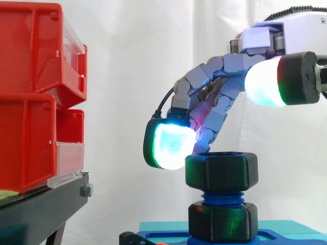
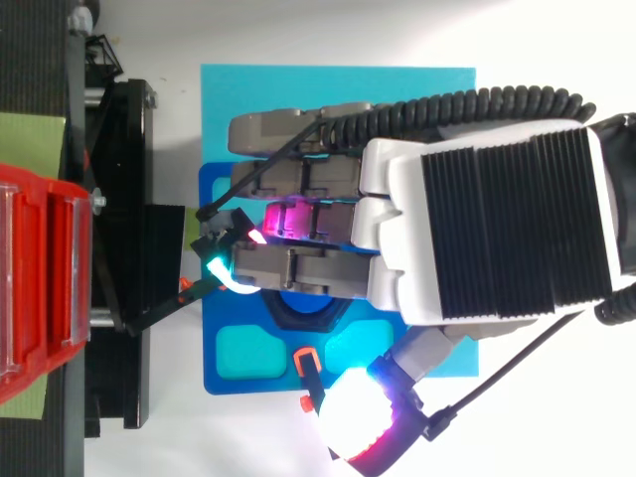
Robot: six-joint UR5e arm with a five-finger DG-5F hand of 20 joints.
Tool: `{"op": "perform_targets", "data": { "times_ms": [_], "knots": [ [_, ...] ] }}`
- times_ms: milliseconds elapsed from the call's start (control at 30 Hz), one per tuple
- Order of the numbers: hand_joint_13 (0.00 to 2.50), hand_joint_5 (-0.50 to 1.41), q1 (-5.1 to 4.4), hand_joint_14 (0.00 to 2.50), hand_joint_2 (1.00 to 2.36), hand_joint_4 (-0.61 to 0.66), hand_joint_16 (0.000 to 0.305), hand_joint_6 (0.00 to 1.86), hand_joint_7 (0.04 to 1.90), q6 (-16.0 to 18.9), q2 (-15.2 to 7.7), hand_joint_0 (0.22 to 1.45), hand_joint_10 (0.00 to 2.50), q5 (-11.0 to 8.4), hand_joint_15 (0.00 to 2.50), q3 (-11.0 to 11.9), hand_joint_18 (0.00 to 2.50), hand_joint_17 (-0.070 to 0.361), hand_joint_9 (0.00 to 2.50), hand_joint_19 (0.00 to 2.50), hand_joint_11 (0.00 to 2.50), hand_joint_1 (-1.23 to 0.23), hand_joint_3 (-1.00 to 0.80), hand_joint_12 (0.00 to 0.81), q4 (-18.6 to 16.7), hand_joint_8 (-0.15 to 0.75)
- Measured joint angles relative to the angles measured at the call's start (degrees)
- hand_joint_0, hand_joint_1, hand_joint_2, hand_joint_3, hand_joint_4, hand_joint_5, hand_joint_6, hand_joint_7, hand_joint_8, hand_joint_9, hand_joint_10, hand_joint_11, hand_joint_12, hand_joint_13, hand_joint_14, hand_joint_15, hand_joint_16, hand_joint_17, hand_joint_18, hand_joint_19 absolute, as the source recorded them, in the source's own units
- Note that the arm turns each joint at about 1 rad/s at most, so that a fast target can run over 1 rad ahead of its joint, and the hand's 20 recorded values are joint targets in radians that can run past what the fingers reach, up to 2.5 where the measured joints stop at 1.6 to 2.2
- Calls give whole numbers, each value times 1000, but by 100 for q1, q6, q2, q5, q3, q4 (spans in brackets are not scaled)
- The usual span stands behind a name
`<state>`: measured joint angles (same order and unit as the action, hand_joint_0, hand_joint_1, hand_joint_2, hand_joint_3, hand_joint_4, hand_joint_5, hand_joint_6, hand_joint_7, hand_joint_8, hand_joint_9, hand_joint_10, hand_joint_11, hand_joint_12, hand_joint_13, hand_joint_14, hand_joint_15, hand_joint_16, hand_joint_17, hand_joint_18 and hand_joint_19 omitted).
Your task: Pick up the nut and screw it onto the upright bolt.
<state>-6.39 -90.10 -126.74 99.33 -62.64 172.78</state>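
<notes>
Threading is the step in hand, judged from how things lie: the black hex nut (image 1: 221, 171) sits level on top of the blue threaded bolt (image 1: 220, 196), directly under the fingers (image 1: 171, 145), with a second black nut (image 1: 222, 220) lower down at the bolt's foot. The hand (image 2: 497, 229) arches over the bolt from above. Its fingers are curled, tips meeting the upper nut's top rim and one glowing pad against its near corner, while the thumb (image 1: 265, 81) is held well apart, up and to the right of them. So the fingers press on the nut but clasp nothing.

To do this well, the nut should be kept flat on the thread while it is swept round, with light downward pressure. Any tilt would likely cross the thread or tip the nut off.

The bolt stands on a blue base plate (image 2: 229, 328) beneath the fingers. Two teal pockets (image 2: 248, 350) in it, on the thumb's side, appear to hold nothing. Beyond the fingertips, two red bins (image 1: 30, 56) are stacked on a black stand (image 1: 41, 209). Their contents cannot be seen.
</notes>
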Motion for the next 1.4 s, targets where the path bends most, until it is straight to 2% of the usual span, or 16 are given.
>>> {"op": "perform_targets", "data": {
  "times_ms": [133, 267, 600, 767, 1033, 1100, 1233, 1400],
  "knots": [
    [653, -73, -1, 0, 1000, 244, 39, 504, 885, 1, 0, 465, 0, 5, 0, -2, 417, 87, 952, 77, 0, -97, -500, 304, 13, 281],
    [669, -55, 4, 1, 1000, 252, 37, 504, 1031, 1, 0, 470, 0, 5, 6, -2, 426, 84, 967, 64, 0, -102, -500, 302, 34, 284],
    [743, -8, 78, 0, 1000, 193, 33, 503, 1363, -23, -1, 486, 0, 24, 3, -5, 490, 73, 1086, 59, 23, -156, -500, 279, 69, 294],
    [782, 24, 122, 0, 1000, 195, 30, 500, 1459, -53, 0, 489, 0, 25, 9, -7, 527, 68, 1149, 57, 27, -167, -500, 268, 133, 291],
    [965, 43, 222, 0, 1000, 128, 20, 628, 1217, -199, 0, 497, 0, 26, 19, -8, 673, 45, 1400, 47, 66, -185, -500, 223, 328, 282],
    [1057, 51, 249, 3, 1000, 103, 17, 655, 1166, -250, 0, 499, 3, 26, 38, -10, 752, 38, 1528, 72, 94, -188, -500, 202, 386, 281],
    [1208, 67, 284, 0, 1000, 115, 12, 659, 1182, -326, 0, 503, 5, 29, 60, -8, 891, 28, 1710, 124, 144, -198, -500, 176, 484, 238],
    [1245, 67, 297, 1, 1000, 93, 12, 656, 1199, -356, 0, 497, 6, 33, 69, -8, 934, 27, 1754, 140, 167, -170, -500, 176, 552, 255]
  ]
}}
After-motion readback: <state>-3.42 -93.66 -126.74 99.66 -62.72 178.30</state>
